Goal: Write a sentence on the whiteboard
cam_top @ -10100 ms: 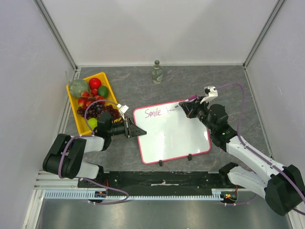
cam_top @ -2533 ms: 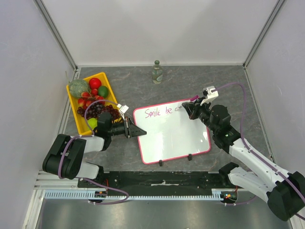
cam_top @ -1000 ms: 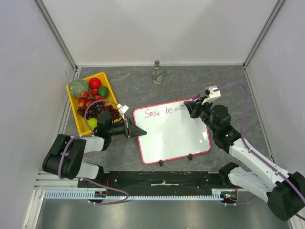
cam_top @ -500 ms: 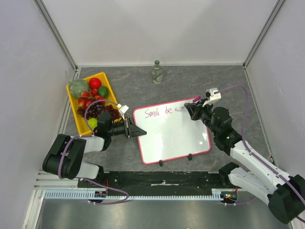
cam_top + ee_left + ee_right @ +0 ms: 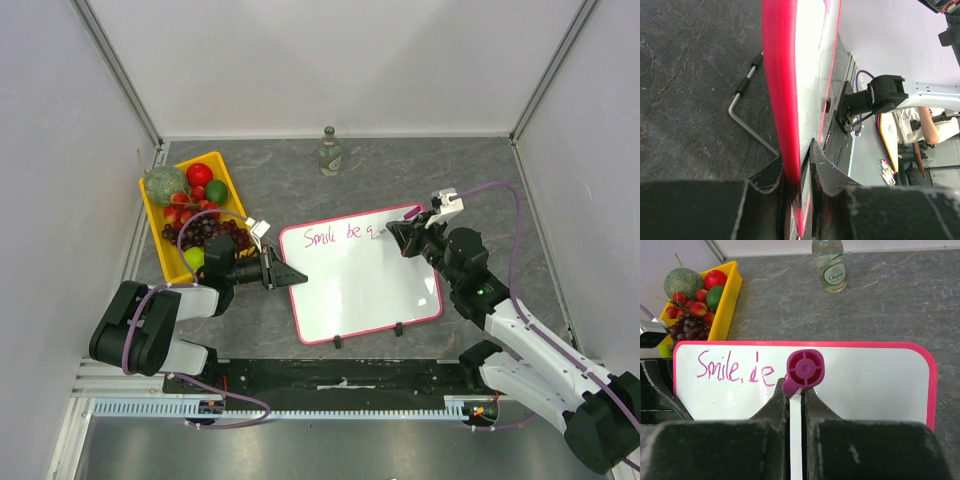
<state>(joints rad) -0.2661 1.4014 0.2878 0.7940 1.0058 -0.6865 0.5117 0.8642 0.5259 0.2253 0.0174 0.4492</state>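
Observation:
The whiteboard (image 5: 365,285) stands propped at a slant mid-table, white with a pink-red rim and two black clips at its near edge. The sentence (image 5: 338,235) runs along its top left in pink cursive and reads "Smile. be" plus one further letter. My left gripper (image 5: 291,275) is shut on the board's left rim (image 5: 780,75). My right gripper (image 5: 402,233) is shut on a white marker with a magenta end (image 5: 804,371), held at a slant to the board's face, just right of the writing (image 5: 735,371). The marker's tip is hidden.
A yellow tray (image 5: 231,186) of fruit stands left of the board. A glass bottle (image 5: 329,152) stands at the back centre. A metal wire stand holds the board up from behind. Enclosure walls stand on three sides.
My right gripper has moved right along the board's top with the marker. The writing has grown from "Smile" to "Smile. be" plus a new letter. The left arm has not moved.

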